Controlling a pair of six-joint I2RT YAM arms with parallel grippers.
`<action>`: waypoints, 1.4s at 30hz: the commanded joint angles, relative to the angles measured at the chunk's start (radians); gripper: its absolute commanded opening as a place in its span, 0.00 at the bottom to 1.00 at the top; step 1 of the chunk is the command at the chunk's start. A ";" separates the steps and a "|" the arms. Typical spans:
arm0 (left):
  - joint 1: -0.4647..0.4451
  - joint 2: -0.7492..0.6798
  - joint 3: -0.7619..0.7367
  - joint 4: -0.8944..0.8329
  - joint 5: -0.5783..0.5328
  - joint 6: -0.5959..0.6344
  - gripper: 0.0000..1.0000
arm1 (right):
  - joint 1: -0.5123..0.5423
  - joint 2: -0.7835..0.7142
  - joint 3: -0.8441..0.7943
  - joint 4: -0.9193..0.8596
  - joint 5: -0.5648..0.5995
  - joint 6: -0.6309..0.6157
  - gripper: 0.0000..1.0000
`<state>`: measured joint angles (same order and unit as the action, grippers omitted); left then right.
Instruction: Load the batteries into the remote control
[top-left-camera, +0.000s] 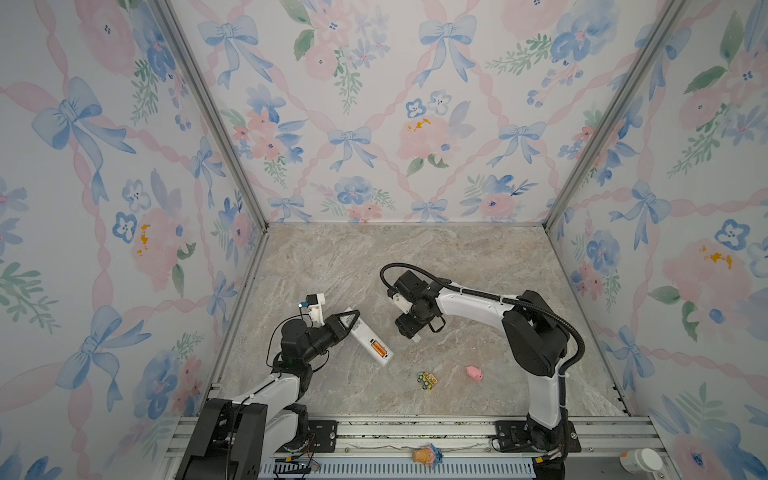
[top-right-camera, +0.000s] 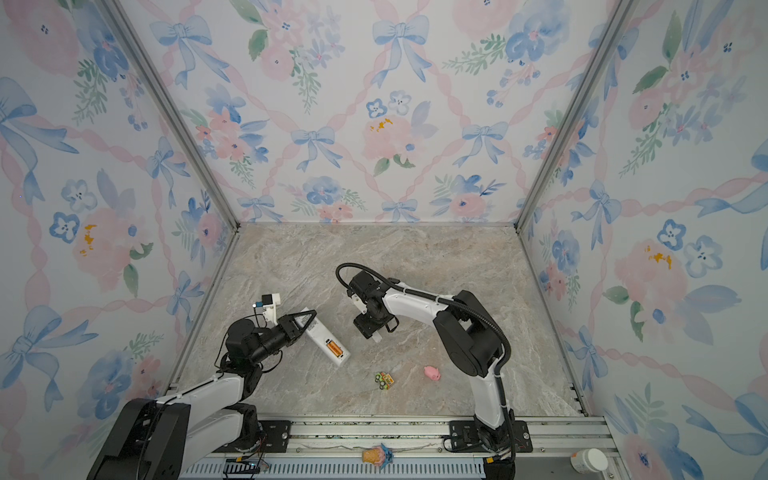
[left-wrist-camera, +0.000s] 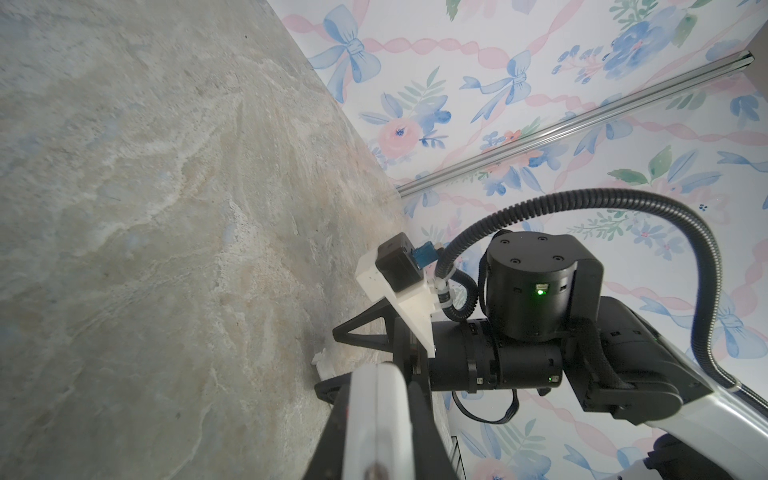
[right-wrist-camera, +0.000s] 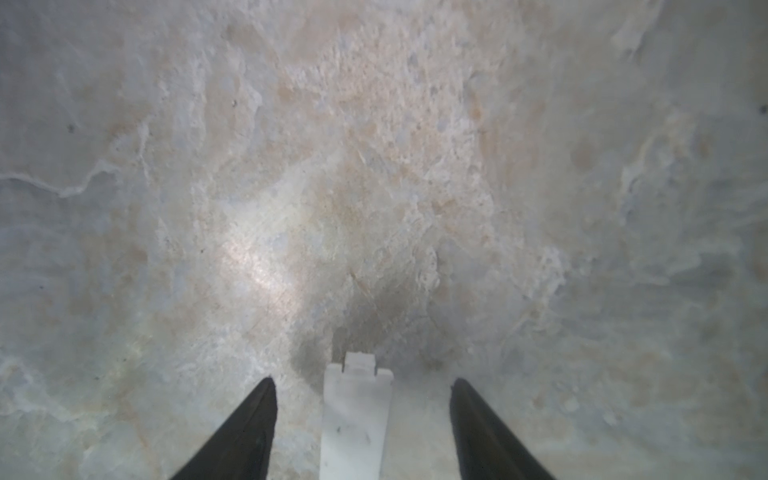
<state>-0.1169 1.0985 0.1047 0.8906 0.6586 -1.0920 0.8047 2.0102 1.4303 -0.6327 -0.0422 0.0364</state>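
The remote control (top-left-camera: 363, 332) is being held slantwise above the left half of the tabletop (top-left-camera: 415, 257). One end is pointing toward the back-left corner and the other toward the front edge. Its white back is facing up in both top views, and the compartment near the front-facing end is standing open. The orange-yellow batteries (top-left-camera: 377, 348) are sitting inside that compartment, aligned with the remote's length (top-right-camera: 333, 348); whether they are fully seated cannot be told. The left gripper (top-left-camera: 348, 319) is clamping the remote's rear end, its black fingers (left-wrist-camera: 419, 415) pressing on either side of the white body in the left wrist view. The right gripper (top-left-camera: 409, 330) is hovering low near the middle of the tabletop, just beside the remote's front end and apart from it. In the right wrist view its fingers (right-wrist-camera: 249, 424) are standing well apart, with a flat white piece (right-wrist-camera: 355, 415) bearing a small tab lying between them. A gap is showing on each side, so neither finger is touching it. Near the front edge, a green-orange toy car (top-left-camera: 428, 380) and a pink pig figure (top-left-camera: 473, 372) are resting well apart from the remote and from both grippers.
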 joint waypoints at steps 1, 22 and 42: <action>0.008 -0.015 -0.007 0.016 0.000 0.020 0.00 | -0.006 0.027 0.035 -0.001 -0.008 0.005 0.65; 0.011 -0.012 -0.003 0.016 0.003 0.019 0.00 | -0.002 0.055 0.047 0.001 -0.016 0.007 0.50; 0.013 -0.015 -0.008 0.016 0.001 0.020 0.00 | 0.009 0.070 0.044 -0.010 0.011 0.004 0.40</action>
<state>-0.1104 1.0985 0.1047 0.8902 0.6586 -1.0920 0.8070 2.0491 1.4567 -0.6300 -0.0448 0.0380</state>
